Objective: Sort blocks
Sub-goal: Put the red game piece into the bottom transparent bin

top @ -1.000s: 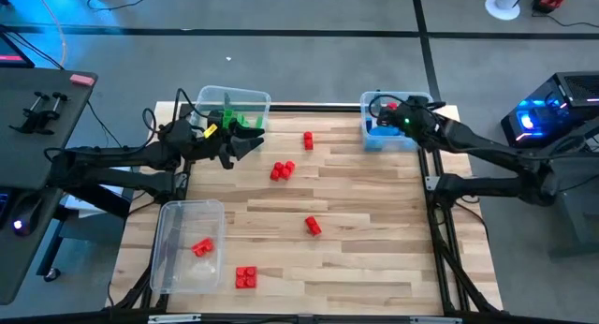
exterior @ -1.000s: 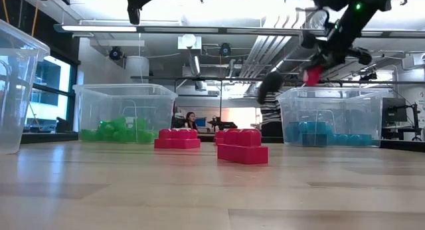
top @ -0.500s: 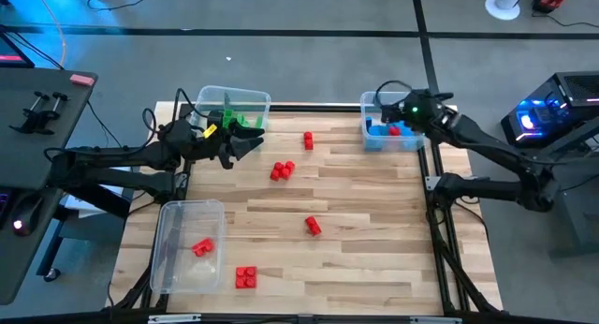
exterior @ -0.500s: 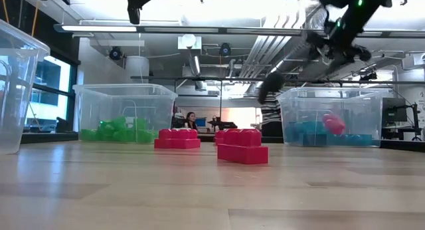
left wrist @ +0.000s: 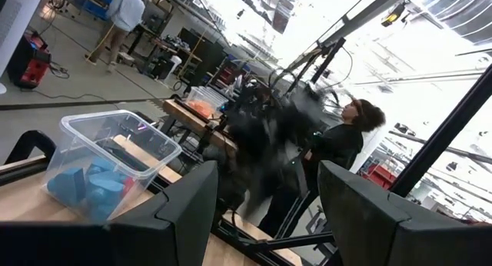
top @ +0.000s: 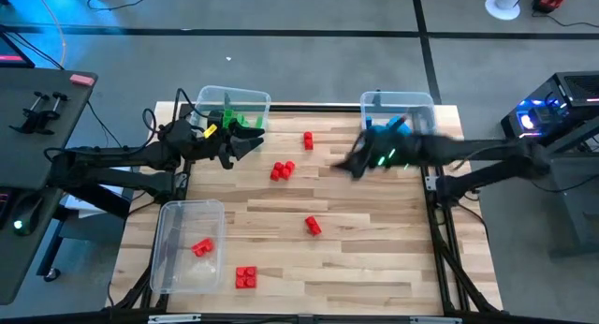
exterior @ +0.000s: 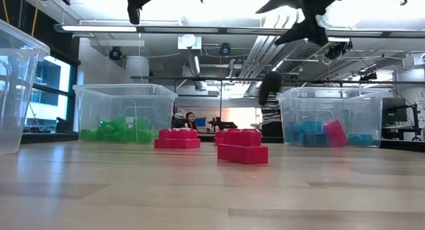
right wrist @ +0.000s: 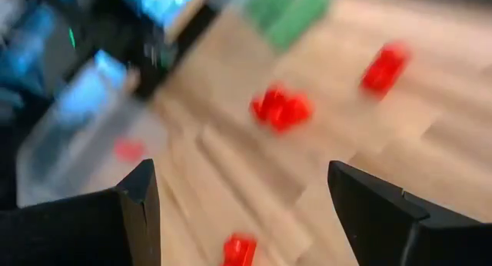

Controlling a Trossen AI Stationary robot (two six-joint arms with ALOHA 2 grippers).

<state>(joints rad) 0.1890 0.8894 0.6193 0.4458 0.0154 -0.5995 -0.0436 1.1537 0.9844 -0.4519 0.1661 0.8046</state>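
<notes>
High view: my right gripper [top: 356, 165] hangs over the wooden tabletop [top: 365, 249], just beside the clear plastic bin of blue studded bricks [top: 412, 106] at the far right corner. Its fingers [right wrist: 92, 227] stand spread wide with nothing between them. A red studded brick [exterior: 334, 132] lies inside that bin among the blue ones.

My left gripper [top: 251, 144] hovers at the far left corner, beside the clear plastic bin holding green studded bricks [top: 245, 117]. Its fingers [left wrist: 181, 216] are parted and I see nothing in them.

Loose red bricks lie on the tabletop: a single one [top: 308, 140] toward the far edge, a small cluster [top: 282, 170] just nearer the middle, another single [top: 313, 227] near the centre, and a snapped pair [top: 246, 277] by the near edge. One more red brick [top: 202, 247] sits in the empty-looking clear bin [top: 170, 268] at the near left corner.
</notes>
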